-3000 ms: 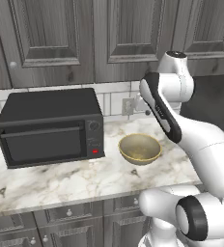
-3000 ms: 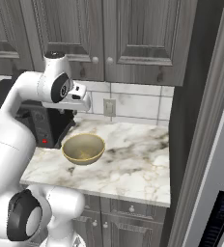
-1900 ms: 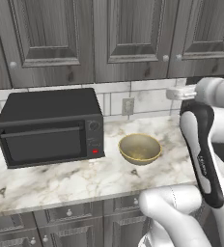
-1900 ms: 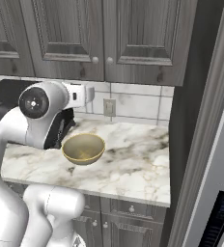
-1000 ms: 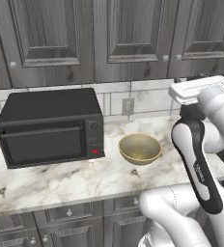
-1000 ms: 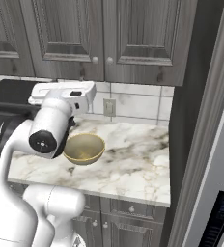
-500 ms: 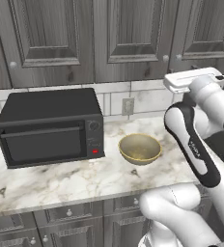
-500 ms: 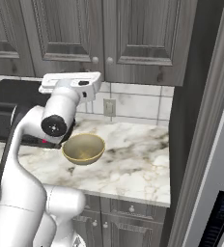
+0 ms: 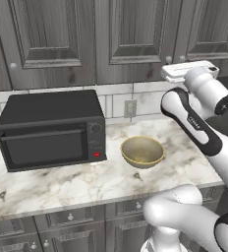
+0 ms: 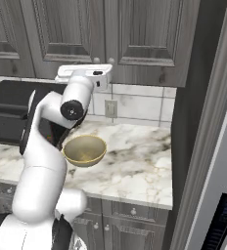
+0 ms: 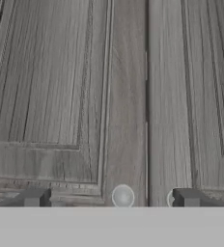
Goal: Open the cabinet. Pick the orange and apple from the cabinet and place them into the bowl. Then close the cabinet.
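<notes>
Hand view looks straight at the cabinet (image 11: 128, 96), both doors shut, with the seam between them running up the middle of the frame. A round silver knob (image 11: 122, 197) sits low on the left door, just beside that seam, and it lies between the two dark fingertips (image 11: 34, 198) of the gripper (image 11: 111, 198), a little nearer the right-hand one. A second knob is half hidden behind the other fingertip on the far side of the seam. The knob is round, so it has no long axis to line up with; what matters is that it lies dead ahead of the gripper, between the jaws rather than off to one side. How much gap remains between the tips and the door I cannot tell.

From the left base view, the gripper (image 9: 171, 74) is raised to the bottom edge of the wall cabinet, well above the bowl (image 9: 142, 150) on the marble surface (image 9: 62, 182) beside the black microwave (image 9: 49, 129).

Its jaws stand wide apart, holding and touching nothing. The orange and apple are presumably behind the closed doors. Judging by this, the next move is a short push forward, then closing on the knob.
</notes>
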### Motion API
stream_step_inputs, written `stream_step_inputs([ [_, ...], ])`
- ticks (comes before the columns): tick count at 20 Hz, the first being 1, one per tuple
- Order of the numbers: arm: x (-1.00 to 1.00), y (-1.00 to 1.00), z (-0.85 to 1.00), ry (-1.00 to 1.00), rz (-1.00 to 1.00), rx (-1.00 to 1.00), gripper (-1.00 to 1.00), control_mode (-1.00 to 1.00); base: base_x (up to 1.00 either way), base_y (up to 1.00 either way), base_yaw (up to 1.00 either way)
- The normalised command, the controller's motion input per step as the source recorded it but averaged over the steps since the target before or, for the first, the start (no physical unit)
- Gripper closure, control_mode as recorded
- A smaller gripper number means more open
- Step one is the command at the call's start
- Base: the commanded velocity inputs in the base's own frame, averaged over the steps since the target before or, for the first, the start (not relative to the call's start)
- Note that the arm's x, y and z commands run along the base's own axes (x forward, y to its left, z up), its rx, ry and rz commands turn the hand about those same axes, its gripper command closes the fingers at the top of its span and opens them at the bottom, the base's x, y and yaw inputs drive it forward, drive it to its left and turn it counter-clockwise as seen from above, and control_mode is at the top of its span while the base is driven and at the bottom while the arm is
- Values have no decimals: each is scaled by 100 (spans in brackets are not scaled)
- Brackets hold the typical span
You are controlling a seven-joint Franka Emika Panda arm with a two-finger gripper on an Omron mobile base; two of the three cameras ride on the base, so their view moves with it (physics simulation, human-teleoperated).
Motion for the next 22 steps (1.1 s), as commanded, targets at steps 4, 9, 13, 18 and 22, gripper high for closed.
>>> stream_step_inputs([
  [4, 58, -2, -1, 0, 2, 0, -100, -100, 0, 0, 0],
  [9, 49, -9, -1, 0, 1, 0, -100, -100, 0, 0, 0],
  [13, 33, -19, 0, 0, 0, 0, -100, -100, 0, 0, 0],
  [18, 13, -13, -13, 0, 0, 0, -100, -100, 0, 0, 0],
  [22, 0, -1, -22, 0, 0, 0, -100, -100, 0, 0, 0],
])
